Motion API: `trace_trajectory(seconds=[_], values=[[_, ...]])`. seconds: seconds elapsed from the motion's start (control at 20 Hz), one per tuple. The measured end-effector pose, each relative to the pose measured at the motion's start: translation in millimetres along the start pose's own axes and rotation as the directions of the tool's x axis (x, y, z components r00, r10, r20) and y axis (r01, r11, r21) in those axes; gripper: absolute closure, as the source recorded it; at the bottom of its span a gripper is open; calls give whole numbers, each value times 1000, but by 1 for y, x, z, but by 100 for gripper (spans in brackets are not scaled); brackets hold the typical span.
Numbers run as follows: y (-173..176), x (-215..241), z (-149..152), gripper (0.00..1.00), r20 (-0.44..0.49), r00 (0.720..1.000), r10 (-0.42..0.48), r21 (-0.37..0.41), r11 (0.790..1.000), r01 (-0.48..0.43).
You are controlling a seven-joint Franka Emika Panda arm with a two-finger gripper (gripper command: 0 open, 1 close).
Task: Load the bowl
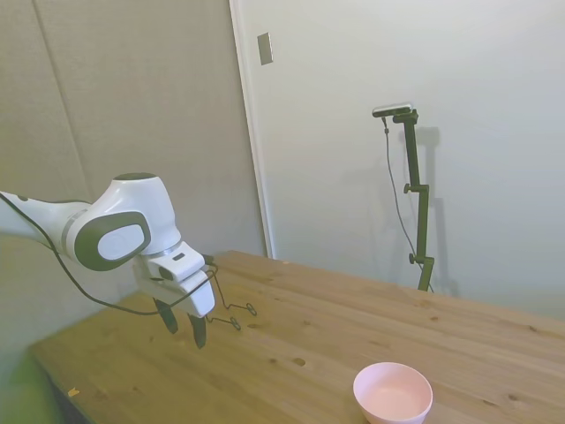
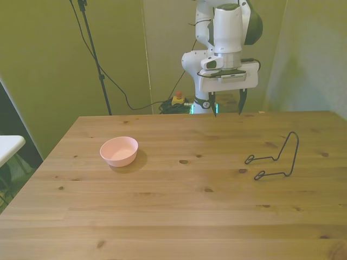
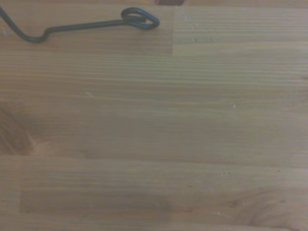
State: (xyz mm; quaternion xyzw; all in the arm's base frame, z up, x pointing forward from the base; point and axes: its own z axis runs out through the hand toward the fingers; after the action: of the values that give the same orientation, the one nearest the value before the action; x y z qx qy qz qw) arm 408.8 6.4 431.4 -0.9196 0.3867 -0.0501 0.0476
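Observation:
The pale pink bowl point(image 1: 393, 394) point(image 2: 119, 151) sits upright and empty on the wooden table point(image 2: 173, 216), toward the front view's left. My gripper point(image 1: 183, 330) point(image 2: 227, 103) hangs above the table's far edge, well away from the bowl, open with nothing between its fingers. A thin black wire stand point(image 2: 275, 159) point(image 1: 231, 310) rests on the table at the front view's right, between the gripper and the near edge. The wrist view shows bare wood and one looped foot of the wire stand point(image 3: 96, 21). The bowl is out of the wrist view.
A corner of a white surface point(image 2: 8, 147) shows beyond the table at the front view's left. Cables and a red-and-yellow button box point(image 2: 177, 99) lie on the floor behind the table by the robot's base.

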Motion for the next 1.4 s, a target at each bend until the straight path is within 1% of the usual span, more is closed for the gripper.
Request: trace_trajectory(seconds=[0.15, 0.2, 0.35, 0.5, 0.6, 0.75, 0.8, 0.9, 1.05, 1.15, 1.3, 1.4], values=[[2, 2, 0, 0, -5, 1000, 2, -18, 1000, -2], [6, 10, -4, 0, -27, 1000, -2, -32, 999, 1], [23, 50, -28, 0, -83, 996, 15, -48, 999, -19], [33, 95, -46, 0, -119, 993, 20, -55, 998, -27], [43, 124, -53, 0, -136, 991, 18, -65, 998, -27], [67, 159, -58, 0, -144, 990, 9, -79, 997, -20], [76, 165, -58, 0, -132, 991, 0, -96, 995, -12], [76, 164, -54, 0, -134, 991, -9, -99, 995, -4], [81, 169, -36, 0, -186, 982, -27, -108, 994, 7], [94, 182, -24, 0, -223, 975, -15, -110, 994, -10], [117, 205, -14, 0, -279, 960, 23, -115, 992, -57], [127, 220, -6, 0, -297, 953, 59, -112, 989, -96]])
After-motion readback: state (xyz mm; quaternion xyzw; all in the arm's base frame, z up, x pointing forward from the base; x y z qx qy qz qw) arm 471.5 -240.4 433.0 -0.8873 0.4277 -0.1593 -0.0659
